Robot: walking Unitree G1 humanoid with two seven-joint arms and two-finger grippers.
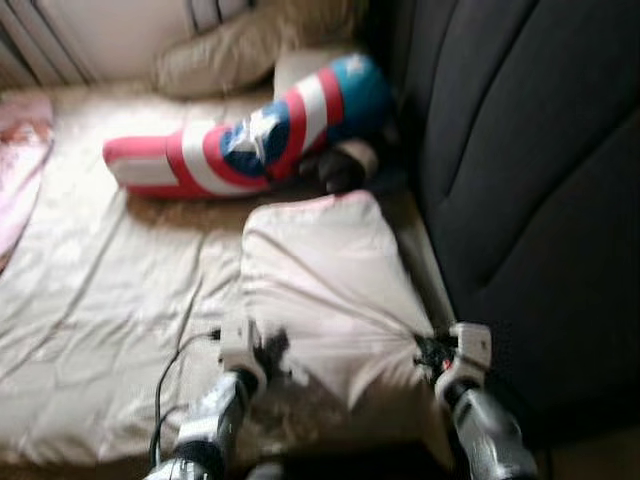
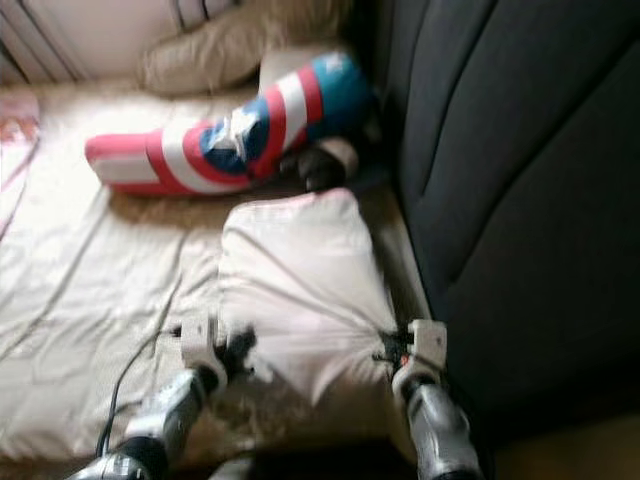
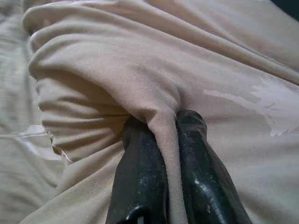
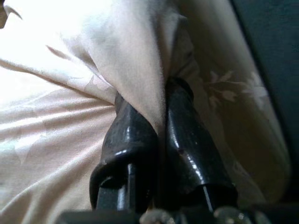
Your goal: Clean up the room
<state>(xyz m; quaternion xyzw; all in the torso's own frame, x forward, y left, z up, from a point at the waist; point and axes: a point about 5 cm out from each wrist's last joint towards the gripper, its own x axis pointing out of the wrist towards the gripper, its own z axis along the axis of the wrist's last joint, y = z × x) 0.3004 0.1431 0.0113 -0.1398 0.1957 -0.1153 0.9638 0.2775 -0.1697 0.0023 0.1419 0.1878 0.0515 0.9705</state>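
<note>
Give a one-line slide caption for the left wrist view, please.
Left gripper pinching a fold of the beige pillowcase between its two black fingers.

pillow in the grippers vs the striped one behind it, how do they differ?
The cream pillow is one pale colour; the striped pillow is banded red, white and blue with a star. The cream pillow is squarish and the striped pillow long and bent. The cream pillow is pinched at its near corners by the left gripper and right gripper; the striped pillow lies untouched, farther back. Both sit on the pale sheet.
</note>
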